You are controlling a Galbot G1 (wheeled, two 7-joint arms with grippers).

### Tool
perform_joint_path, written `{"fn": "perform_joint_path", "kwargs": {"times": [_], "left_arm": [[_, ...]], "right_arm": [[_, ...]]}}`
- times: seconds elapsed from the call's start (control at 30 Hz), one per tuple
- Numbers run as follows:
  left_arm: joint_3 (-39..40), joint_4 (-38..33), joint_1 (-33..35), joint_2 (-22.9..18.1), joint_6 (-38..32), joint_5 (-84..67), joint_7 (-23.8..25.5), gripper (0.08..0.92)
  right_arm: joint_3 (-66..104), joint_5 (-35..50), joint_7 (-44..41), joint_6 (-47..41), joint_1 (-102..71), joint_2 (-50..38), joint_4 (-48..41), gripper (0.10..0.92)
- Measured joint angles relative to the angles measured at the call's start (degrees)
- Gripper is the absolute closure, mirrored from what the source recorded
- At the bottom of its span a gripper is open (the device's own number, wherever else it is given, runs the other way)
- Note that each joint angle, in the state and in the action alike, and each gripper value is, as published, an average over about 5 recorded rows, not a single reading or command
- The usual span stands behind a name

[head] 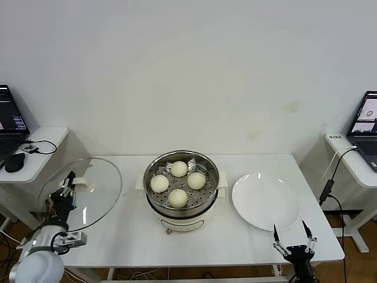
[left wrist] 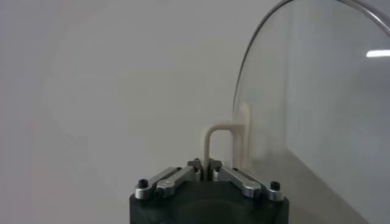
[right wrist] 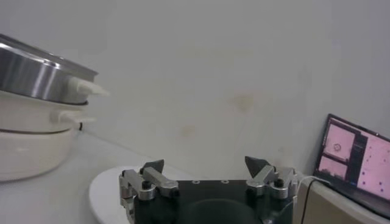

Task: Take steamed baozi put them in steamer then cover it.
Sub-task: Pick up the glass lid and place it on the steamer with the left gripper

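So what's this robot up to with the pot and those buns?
It is steaming buns. All four baozi already sit on the perforated tray inside the steamer, which is not yet covered. The left gripper is shut on the handle of the glass lid, holding it up, tilted, over the table's left end. The right gripper waits open near the table's front edge, by the bare white plate.
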Motion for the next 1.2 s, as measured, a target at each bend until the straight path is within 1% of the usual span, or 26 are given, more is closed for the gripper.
{"fn": "perform_joint_path", "kwargs": {"times": [0.13, 0.27, 0.4, 0.5, 0.67, 0.83, 1.0, 1.2], "left_arm": [[4.85, -1.71, -2.71, 1.88, 3.2, -2.36, 1.02, 0.866], [10.85, -2.01, -7.19, 2.81, 6.49, -3.13, 2.55, 0.866], [17.13, -1.62, -12.58, 2.45, 9.85, -2.0, 4.86, 0.866], [21.42, -1.0, -16.58, 1.29, 12.08, 0.19, 7.16, 0.866], [27.37, 0.46, -22.15, -2.23, 14.55, 5.68, 11.39, 0.866], [31.75, 2.43, -26.0, -7.27, 15.56, 12.35, 15.39, 0.866], [34.97, 4.66, -28.05, -12.79, 15.89, 18.94, 18.48, 0.866], [37.36, 7.67, -29.0, -18.63, 15.84, 25.73, 20.06, 0.866]], "right_arm": [[-0.61, -0.68, 0.37, -0.11, 0.47, 0.43, -0.67, 0.203], [-1.2, -1.66, 0.81, -0.03, 0.91, 1.02, -1.28, 0.202], [-1.99, -3.01, 1.26, 0.01, 1.47, 1.72, -1.96, 0.203], [-2.63, -3.96, 1.5, 0.05, 1.87, 1.99, -2.55, 0.203], [-3.52, -5.15, 1.73, 0.18, 2.35, 2.16, -3.5, 0.202], [-4.18, -6.03, 1.96, 0.45, 2.58, 2.43, -4.29, 0.203], [-4.46, -6.6, 2.08, 0.81, 2.73, 2.5, -4.95, 0.203], [-4.47, -6.86, 2.15, 1.11, 2.72, 2.35, -5.28, 0.203]]}}
